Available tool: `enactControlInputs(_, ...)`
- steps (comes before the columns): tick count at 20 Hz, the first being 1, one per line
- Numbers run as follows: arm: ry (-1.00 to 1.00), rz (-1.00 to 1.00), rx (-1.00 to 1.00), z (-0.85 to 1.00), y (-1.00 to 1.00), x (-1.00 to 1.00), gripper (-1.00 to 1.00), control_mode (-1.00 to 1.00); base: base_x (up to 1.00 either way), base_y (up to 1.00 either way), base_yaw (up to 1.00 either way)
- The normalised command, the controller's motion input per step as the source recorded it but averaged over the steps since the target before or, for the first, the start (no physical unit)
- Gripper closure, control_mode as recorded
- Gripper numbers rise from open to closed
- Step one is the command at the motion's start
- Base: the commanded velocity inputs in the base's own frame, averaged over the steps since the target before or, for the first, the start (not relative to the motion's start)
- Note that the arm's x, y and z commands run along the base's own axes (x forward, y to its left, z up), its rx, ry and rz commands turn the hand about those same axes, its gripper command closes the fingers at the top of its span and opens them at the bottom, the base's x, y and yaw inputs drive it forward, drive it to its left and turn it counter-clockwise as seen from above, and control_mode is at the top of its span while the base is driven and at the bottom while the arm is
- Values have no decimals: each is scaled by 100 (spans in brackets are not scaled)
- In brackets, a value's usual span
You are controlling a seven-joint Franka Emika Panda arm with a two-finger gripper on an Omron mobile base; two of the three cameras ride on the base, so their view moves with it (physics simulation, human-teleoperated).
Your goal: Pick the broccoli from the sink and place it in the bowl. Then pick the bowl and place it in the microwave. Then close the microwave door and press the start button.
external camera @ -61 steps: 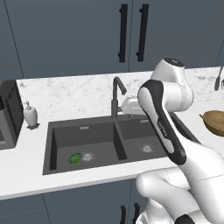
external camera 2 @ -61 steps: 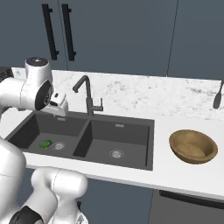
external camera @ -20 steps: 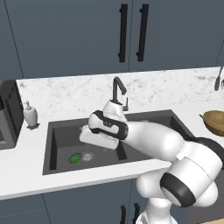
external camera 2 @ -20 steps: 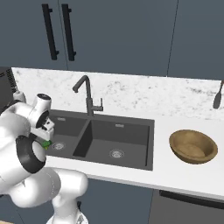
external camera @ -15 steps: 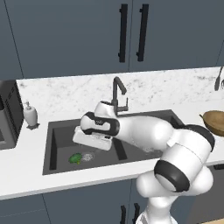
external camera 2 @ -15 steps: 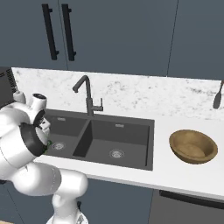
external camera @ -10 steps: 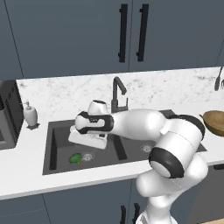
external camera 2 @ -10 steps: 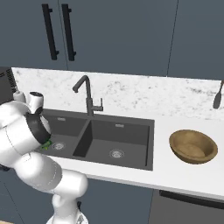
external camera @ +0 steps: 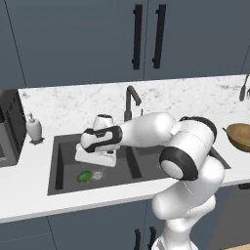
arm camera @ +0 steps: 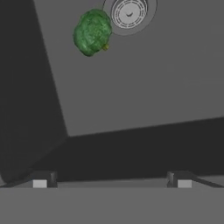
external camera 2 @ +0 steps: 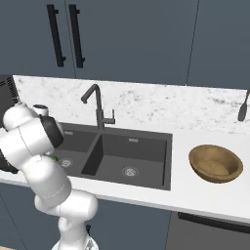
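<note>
Small dark-green bumpy broccoli [arm camera: 92,32] lies in dark grey double sink [external camera: 61,161], beside round silver drain [arm camera: 128,12]. Two-finger gripper [arm camera: 112,178] spread wide above, empty. Brown wooden bowl [external camera 2: 216,163] on counter, empty. All steps left.

White arm bent low over the sink [external camera: 63,168], gripper [external camera: 93,163] above the left basin, broccoli [external camera: 84,177] just below it beside the drain [external camera: 99,174], bowl [external camera: 240,136] far right.
</note>
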Motion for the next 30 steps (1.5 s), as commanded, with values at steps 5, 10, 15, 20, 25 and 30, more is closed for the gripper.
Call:
enactControlInputs(5, 0, 0, 0, -23, 0, 19, -100, -100, 0, 0, 0)
enactControlInputs(10, 0, 0, 0, -21, -2, 18, -100, -100, 0, 0, 0)
enactControlInputs(15, 0, 0, 0, -26, 0, 16, -100, -100, 0, 0, 0)
enactControlInputs(20, 0, 0, 0, -28, 0, 15, -100, -100, 0, 0, 0)
enactControlInputs(25, 0, 0, 0, -26, 0, 14, -100, -100, 0, 0, 0)
enactControlInputs(30, 0, 0, 0, -22, 1, 17, -100, -100, 0, 0, 0)
